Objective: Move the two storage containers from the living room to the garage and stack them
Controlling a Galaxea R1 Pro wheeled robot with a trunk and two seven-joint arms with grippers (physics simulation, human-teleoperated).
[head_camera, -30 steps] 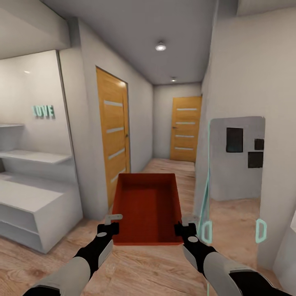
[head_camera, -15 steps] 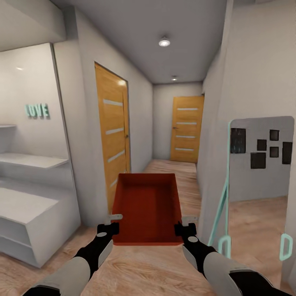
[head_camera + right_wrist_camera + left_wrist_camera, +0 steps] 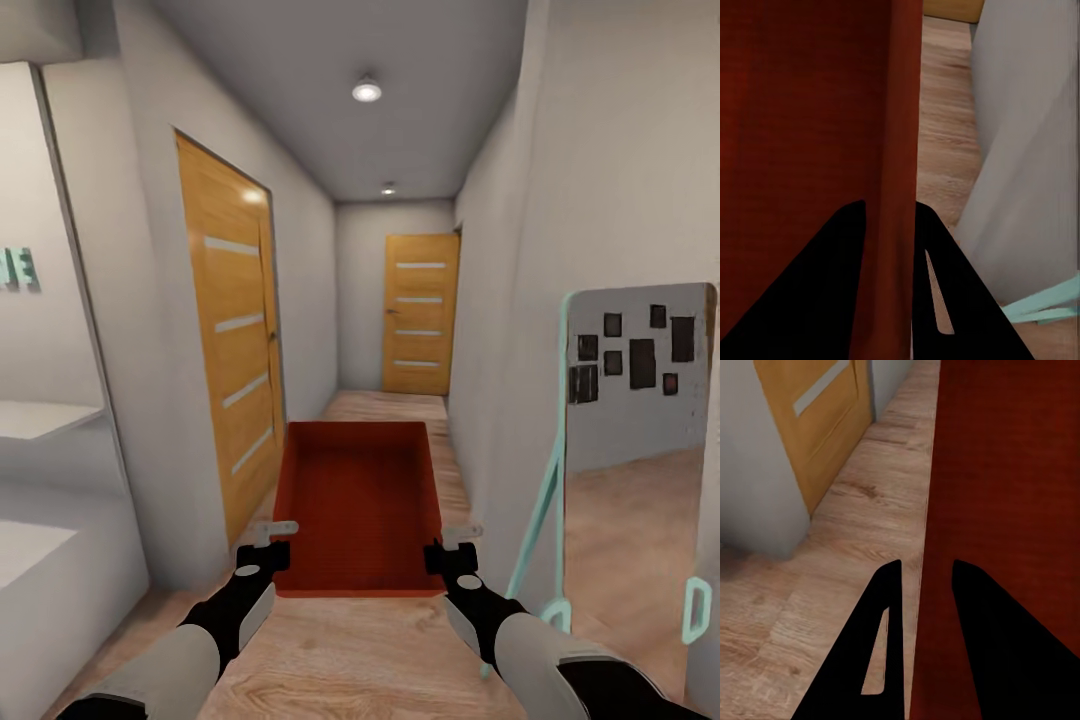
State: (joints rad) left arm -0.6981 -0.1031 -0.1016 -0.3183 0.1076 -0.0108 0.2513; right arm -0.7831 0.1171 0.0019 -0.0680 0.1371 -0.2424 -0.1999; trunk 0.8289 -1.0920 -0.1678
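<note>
While the robot faces down a narrow hallway, the bin (image 3: pixel 360 505) sits out in front of it, carried level between both arms above the wood floor (image 3: pixel 350 650). The left gripper (image 3: pixel 268 545) is clamped on the bin's left wall near the close corner, and the left wrist view confirms it: one dark finger (image 3: pixel 881 652) outside the wall, the other inside over the red bottom (image 3: pixel 1012 472), the thin edge pinched between them. The right gripper (image 3: pixel 452 549) mirrors it on the right wall, and its wrist view shows the orange-red wall (image 3: pixel 896 150) running straight up between the two fingers (image 3: pixel 937 285), gripped tight.

The bin is open-topped and nothing shows inside it; its far end points down the corridor.

On the left, a tan door (image 3: pixel 228 350) with pale horizontal strips stands in the grey wall, just beside the bin's left edge in the head view. A second door (image 3: pixel 420 313) closes the hallway's far end, under two ceiling lights (image 3: pixel 366 91). On the right, a tall mirror (image 3: pixel 640 460) with a mint frame leans against the wall, reflecting dark picture frames. White shelving (image 3: pixel 40 480) shows at the far left.
</note>
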